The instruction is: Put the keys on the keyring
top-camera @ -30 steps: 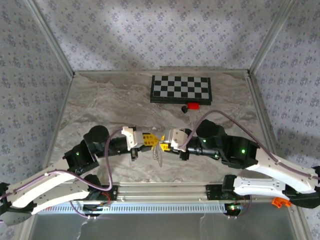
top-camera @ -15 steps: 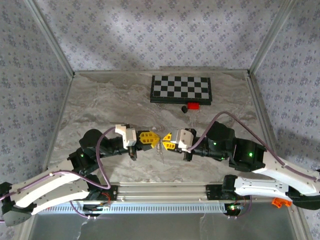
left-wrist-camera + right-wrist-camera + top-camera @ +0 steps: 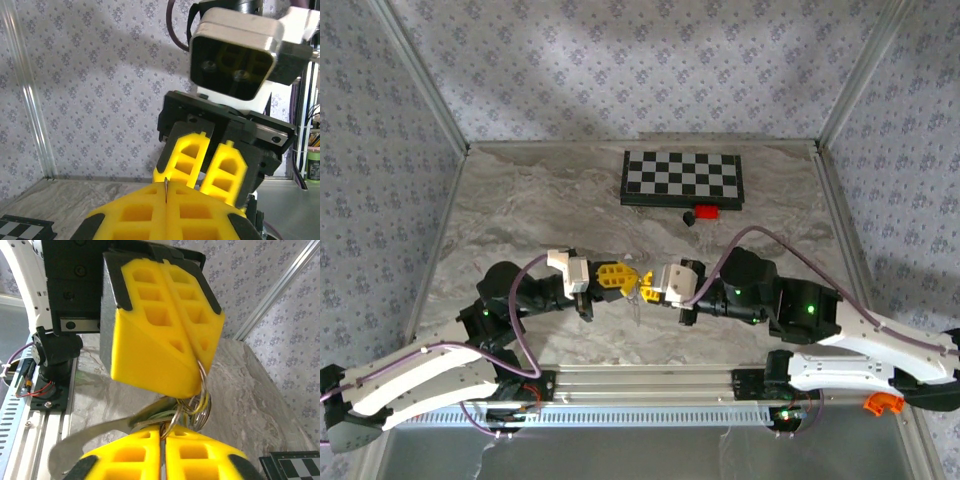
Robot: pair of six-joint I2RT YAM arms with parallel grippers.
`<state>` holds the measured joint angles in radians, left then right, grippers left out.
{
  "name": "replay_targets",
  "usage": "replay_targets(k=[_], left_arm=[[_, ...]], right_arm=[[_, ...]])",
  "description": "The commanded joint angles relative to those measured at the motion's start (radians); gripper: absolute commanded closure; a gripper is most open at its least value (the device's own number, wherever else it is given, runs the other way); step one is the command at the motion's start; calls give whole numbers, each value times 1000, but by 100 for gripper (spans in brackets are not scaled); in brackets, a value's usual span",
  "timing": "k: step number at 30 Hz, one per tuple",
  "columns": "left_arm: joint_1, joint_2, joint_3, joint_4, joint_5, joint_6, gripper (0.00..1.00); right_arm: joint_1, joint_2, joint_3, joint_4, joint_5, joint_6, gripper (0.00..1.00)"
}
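Pinching the keyring (image 3: 199, 402) tight in the left tool (image 3: 623, 278), the key (image 3: 115, 427) hanging below it and the right tool (image 3: 648, 283) slightly open, tip to tip above the surface (image 3: 520, 200). Mid-threading by the look, not yet finished.

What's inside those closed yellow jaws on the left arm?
Thin wire loops of the keyring poke out at the tip of the jaws and hang toward the silvery key below. How far the ring reaches in between the jaws is covered.
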<state>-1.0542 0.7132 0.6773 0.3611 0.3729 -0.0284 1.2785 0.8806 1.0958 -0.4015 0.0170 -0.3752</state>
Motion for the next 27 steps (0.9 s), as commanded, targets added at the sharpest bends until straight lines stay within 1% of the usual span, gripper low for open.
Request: replay_targets(k=[1,3,6,11,15,27], left_arm=[[0,-24,14,67,-20,-1,100],[-1,-24,16,57,-17,5,100],[-1,-25,16,53,-5,7,100],[-1,-20,21,56,43,-1,100],[-1,-15,28,53,74,-5,100],[-1,2,31,62,126,-18,100]], right_arm=[[25,-28,26,-6,30,-27,79],[26,-55,15,9,53,-30,75],[23,-92,-6,42,68,-22,73],[16,-123,-21,56,32,-12,74],[1,-105,-15,64,-20,-1,74],[-32,-71,-20,99,-92,30,72]])
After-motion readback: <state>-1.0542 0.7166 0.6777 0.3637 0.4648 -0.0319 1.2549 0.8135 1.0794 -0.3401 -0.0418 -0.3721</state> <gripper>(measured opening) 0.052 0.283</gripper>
